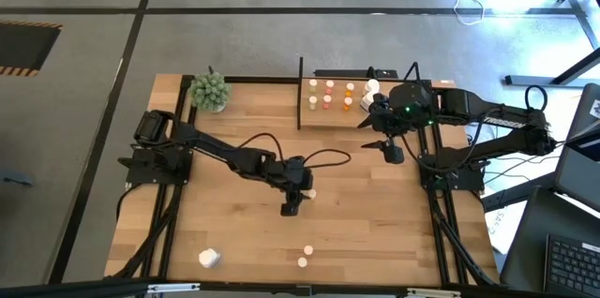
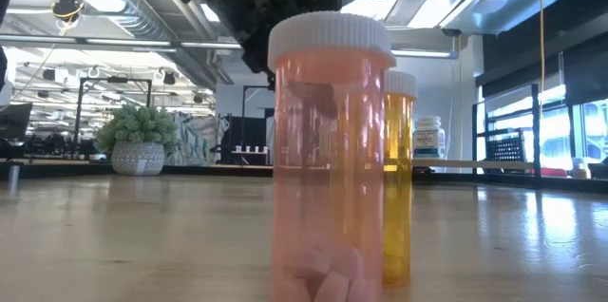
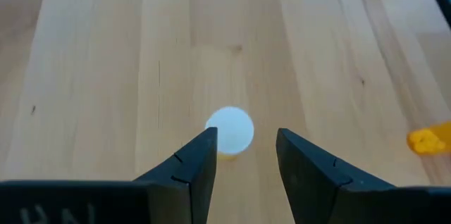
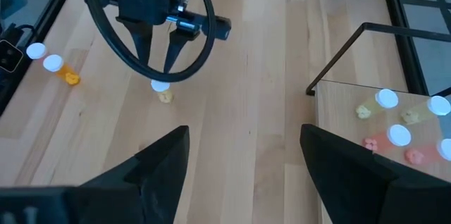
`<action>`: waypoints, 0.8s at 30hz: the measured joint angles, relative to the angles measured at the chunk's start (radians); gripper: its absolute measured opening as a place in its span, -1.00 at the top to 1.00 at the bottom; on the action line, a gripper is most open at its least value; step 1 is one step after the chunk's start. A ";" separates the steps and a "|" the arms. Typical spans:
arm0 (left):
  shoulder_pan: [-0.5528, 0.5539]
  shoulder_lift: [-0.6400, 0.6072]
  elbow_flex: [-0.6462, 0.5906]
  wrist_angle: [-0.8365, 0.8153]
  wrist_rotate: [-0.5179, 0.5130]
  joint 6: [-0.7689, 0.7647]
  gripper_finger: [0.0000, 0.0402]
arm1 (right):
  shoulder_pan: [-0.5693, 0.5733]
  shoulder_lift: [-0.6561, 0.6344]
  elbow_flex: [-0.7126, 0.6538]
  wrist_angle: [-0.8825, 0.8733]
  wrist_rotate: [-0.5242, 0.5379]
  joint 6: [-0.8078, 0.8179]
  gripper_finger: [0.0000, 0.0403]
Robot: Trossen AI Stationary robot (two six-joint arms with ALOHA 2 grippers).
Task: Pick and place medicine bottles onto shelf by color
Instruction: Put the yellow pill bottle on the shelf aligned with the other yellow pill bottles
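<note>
shelf: light board, black frame, far side of table, upright white-capped bottles in rows | one bottle mid-table | near edge: pink bottle, orange bottle, white one upright

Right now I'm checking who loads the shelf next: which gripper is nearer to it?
Right. The right gripper hangs open just off the shelf at its front corner; the left gripper is at mid-table, open over a white-capped bottle.
</note>
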 joint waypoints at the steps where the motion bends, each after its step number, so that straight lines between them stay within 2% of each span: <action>1: 0.000 0.000 0.000 0.003 -0.006 -0.001 0.30 | 0.000 0.000 0.000 0.000 0.000 0.000 -0.36; 6: 0.000 0.000 0.000 0.003 -0.084 -0.002 0.30 | 0.000 0.000 0.000 0.000 0.000 0.000 -0.36; 24: 0.002 0.037 0.002 0.021 -0.046 -0.117 0.30 | 0.000 0.000 0.000 0.000 0.000 0.001 -0.36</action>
